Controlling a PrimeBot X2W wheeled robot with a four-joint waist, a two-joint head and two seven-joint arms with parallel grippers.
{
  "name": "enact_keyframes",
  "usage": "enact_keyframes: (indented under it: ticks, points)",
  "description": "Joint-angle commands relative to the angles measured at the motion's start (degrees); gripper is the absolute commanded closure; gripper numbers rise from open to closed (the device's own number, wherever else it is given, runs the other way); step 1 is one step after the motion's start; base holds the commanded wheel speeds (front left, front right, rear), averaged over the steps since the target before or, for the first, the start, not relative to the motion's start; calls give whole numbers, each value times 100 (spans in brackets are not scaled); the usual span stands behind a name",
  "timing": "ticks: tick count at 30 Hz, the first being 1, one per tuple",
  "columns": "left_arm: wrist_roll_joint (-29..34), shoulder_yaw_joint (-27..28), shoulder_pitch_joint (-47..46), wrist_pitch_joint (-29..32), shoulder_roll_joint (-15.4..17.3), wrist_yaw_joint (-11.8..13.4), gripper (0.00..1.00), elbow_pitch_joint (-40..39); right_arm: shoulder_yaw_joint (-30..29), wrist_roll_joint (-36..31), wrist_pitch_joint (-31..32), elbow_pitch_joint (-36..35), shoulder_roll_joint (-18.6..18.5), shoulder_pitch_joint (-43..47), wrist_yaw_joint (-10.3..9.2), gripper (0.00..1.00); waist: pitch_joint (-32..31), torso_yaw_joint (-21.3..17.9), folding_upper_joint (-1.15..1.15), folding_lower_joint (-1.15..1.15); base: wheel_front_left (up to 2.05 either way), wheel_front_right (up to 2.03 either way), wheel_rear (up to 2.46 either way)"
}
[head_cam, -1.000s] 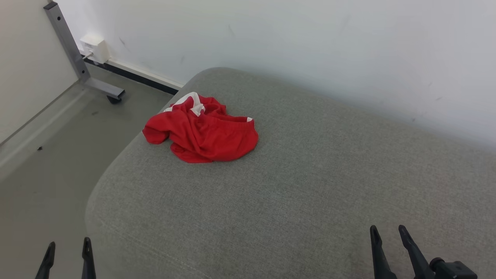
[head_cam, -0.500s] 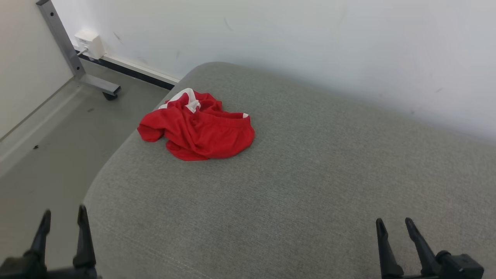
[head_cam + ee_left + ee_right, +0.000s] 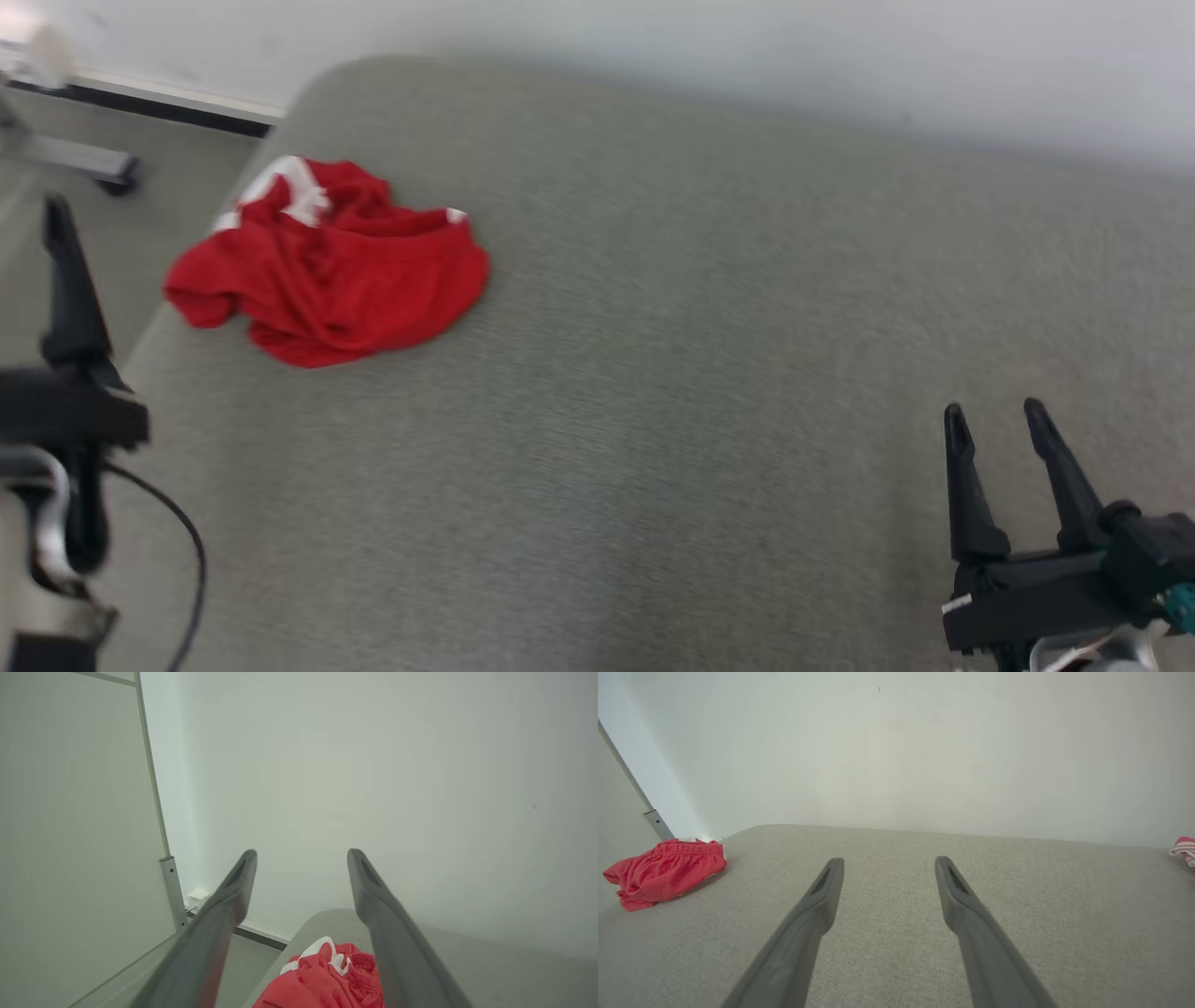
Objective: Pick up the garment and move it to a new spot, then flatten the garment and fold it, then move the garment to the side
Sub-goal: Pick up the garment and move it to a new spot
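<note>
The garment (image 3: 327,271) is a crumpled red heap with white patches, lying near the far left corner of the grey cushion (image 3: 700,392). The left wrist view shows the garment (image 3: 327,980) low between the spread fingers of my left gripper (image 3: 301,856), which is open, empty and held above and short of it. One dark left finger (image 3: 70,289) rises at the left edge of the head view. My right gripper (image 3: 993,411) hovers open over the cushion's near right part, far from the garment (image 3: 663,872). Nothing sits between the fingers of the right gripper (image 3: 889,861).
A white wall (image 3: 747,56) runs behind the cushion. Left of the cushion is grey floor with a metal leg on a castor (image 3: 89,166). A pale panel with a metal post (image 3: 170,891) stands at the left. A red-and-white striped cloth (image 3: 1183,849) lies at the cushion's far right.
The head camera has swung, so the whole picture shifted. Both open grippers have come forward, the left one more and also up. The garment lies as before on the cushion.
</note>
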Motion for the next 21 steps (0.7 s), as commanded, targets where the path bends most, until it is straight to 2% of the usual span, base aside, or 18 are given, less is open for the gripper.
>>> enact_keyframes:
  ticks: [1, 10, 21]
  points:
    - [-30, 53, -308, 82, 135, -29, 0, 149, -26, -49, -43, -45, 18, -130, -15, 0, 1035, -1082, 0, -1, 0, 0, 0]
    - [-169, 128, -1142, 618, 757, -177, 0, 806, -143, -128, -157, -94, 134, -322, -15, 0, 1451, -1671, 0, -1, 0, 0, 0]
    - [-319, -151, -1545, 1556, 1065, -307, 0, 1708, -255, -161, -178, -60, 138, -507, -15, 0, 1677, -1815, 0, -1, 0, 0, 0]
